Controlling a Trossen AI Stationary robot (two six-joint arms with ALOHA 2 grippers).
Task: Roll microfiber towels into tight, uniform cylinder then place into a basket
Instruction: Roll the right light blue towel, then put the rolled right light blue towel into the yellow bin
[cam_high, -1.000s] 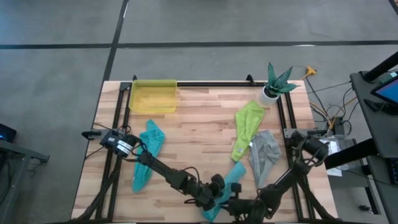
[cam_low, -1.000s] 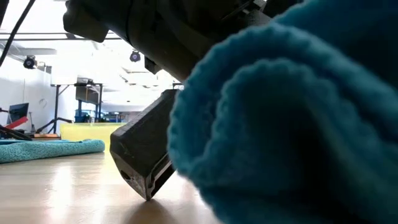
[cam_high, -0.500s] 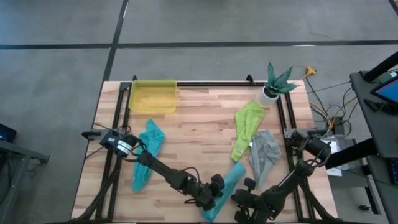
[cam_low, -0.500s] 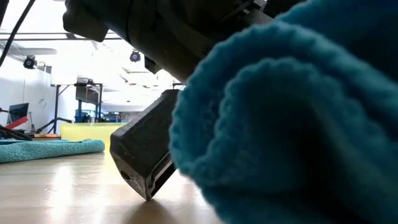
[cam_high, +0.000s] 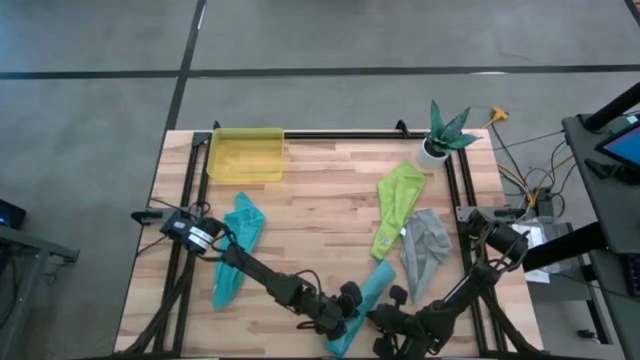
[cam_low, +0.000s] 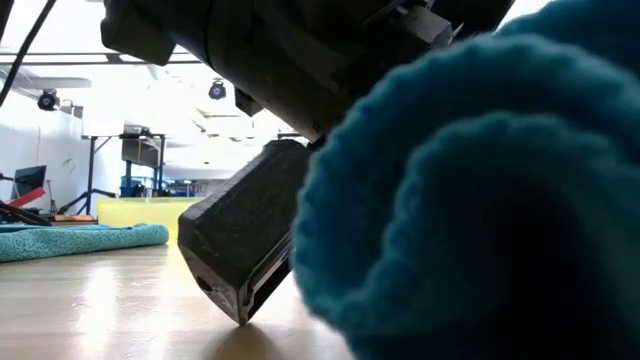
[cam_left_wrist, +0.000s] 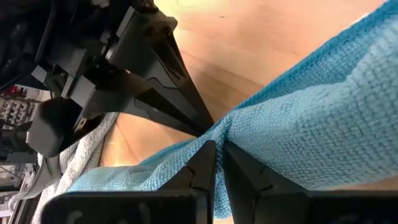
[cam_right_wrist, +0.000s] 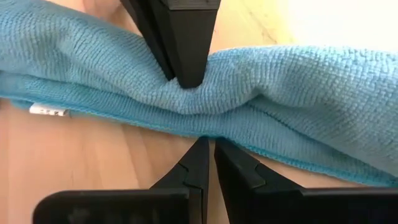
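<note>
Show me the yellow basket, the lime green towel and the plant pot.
yellow basket (cam_high: 246, 157), high view, its floor.
lime green towel (cam_high: 397, 204), high view, mid-cloth.
plant pot (cam_high: 433, 152), high view, white rim.

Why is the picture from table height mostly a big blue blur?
In the low view the light blue towel hangs right against the lens, so it is out of focus and fills the right half; the dark arm above it is blurred too, while the bright room behind glares white. The high view shows the wooden table evenly lit.
</note>
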